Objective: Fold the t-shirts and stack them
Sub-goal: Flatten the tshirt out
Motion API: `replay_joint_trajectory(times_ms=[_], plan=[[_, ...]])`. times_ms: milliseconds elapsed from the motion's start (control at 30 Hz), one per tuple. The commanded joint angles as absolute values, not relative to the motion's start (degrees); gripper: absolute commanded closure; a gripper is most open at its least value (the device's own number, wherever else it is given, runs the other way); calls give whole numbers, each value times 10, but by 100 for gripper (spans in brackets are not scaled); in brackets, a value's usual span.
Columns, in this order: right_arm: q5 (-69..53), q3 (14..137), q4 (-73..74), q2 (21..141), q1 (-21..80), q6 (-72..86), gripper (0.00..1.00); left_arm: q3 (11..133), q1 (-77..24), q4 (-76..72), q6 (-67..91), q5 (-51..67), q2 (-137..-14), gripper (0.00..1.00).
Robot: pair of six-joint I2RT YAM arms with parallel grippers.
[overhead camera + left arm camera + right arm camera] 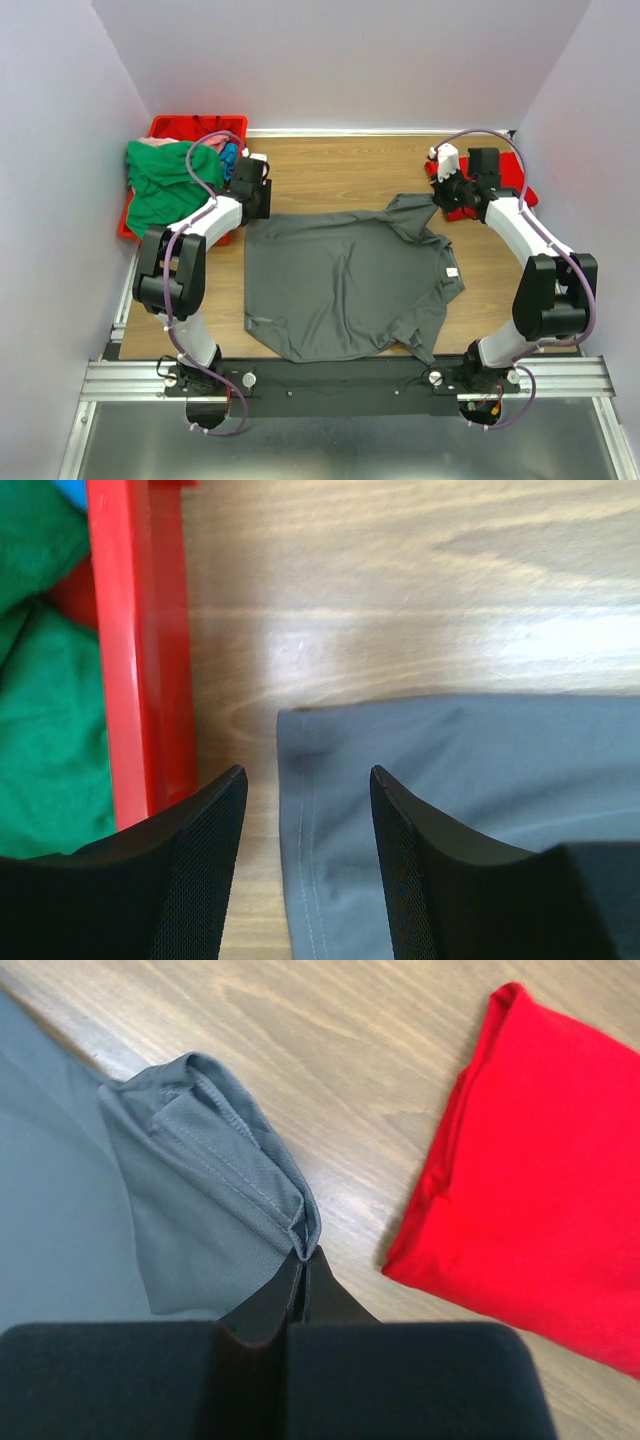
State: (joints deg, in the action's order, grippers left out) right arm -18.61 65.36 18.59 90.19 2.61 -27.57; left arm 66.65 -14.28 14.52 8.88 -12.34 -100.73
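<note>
dark grey t-shirt [340, 280]: spread flat, middle of table [330, 170] | right gripper [303, 1260]: pinching its far-right sleeve | left gripper [306, 780]: jaws apart, empty, shirt's far-left corner edge between them | nearer arm: left

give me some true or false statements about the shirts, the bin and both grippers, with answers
1. The right gripper is shut on an edge of the dark grey t-shirt. True.
2. The left gripper is shut on the dark grey t-shirt. False: its jaws stand open over the shirt's corner.
3. The red t-shirt lies in the red bin. False: it lies folded on the table, beside the right arm.
4. The green t-shirt is heaped in the red bin. True.
5. The dark grey t-shirt is folded into a small square. False: it lies spread out on the table.
</note>
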Motion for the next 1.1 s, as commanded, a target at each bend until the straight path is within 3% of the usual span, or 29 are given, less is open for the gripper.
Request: replay_joint_trajectory(times_ms=[0,567,1067], plan=[[-156,686,169,903,17,-265,100,703,-135,129,69,-70,-1031,40],[-162,724,168,950,11,-272,100,798,-130,167,61,-28,-1116,40],[-145,737,169,966,3,-271,100,748,-120,157,65,23,-1070,42]])
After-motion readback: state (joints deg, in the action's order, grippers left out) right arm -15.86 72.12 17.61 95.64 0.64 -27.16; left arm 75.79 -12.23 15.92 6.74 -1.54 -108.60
